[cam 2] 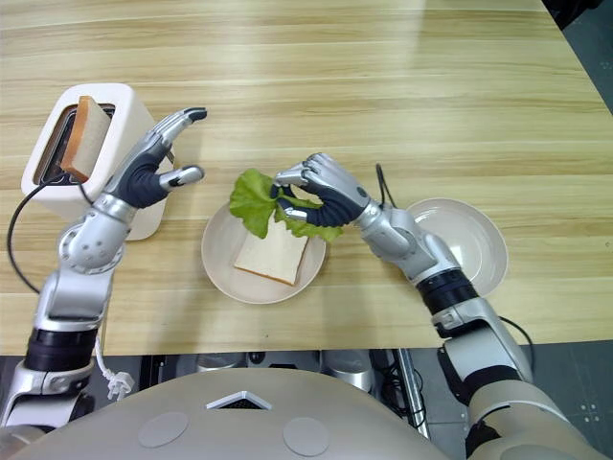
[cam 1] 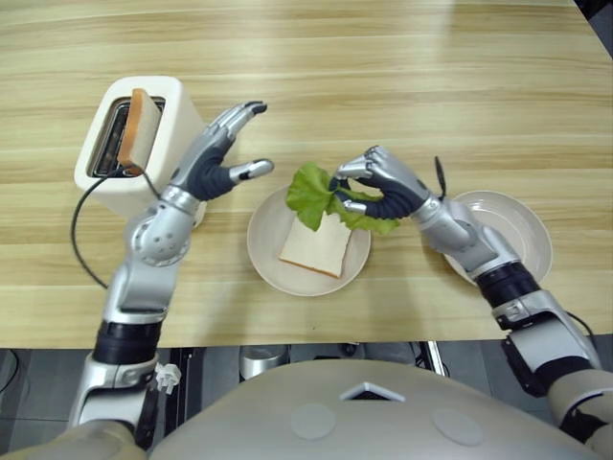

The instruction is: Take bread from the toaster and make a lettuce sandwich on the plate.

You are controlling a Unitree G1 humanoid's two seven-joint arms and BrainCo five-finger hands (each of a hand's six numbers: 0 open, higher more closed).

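Right hand point(cam 1: 388, 182) pinches one lettuce leaf point(cam 1: 308, 192), left hand point(cam 1: 215, 165) spread; two plates point(cam 1: 263, 246) point(cam 1: 519, 235), two bread slices point(cam 1: 316, 246) point(cam 1: 140, 129).

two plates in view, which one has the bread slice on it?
The middle plate, nearer the toaster, carries the bread slice; the right hand holds lettuce over it. The other plate, further right, has no bread.

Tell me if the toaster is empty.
No, a slice of bread stands upright in the toaster slot.
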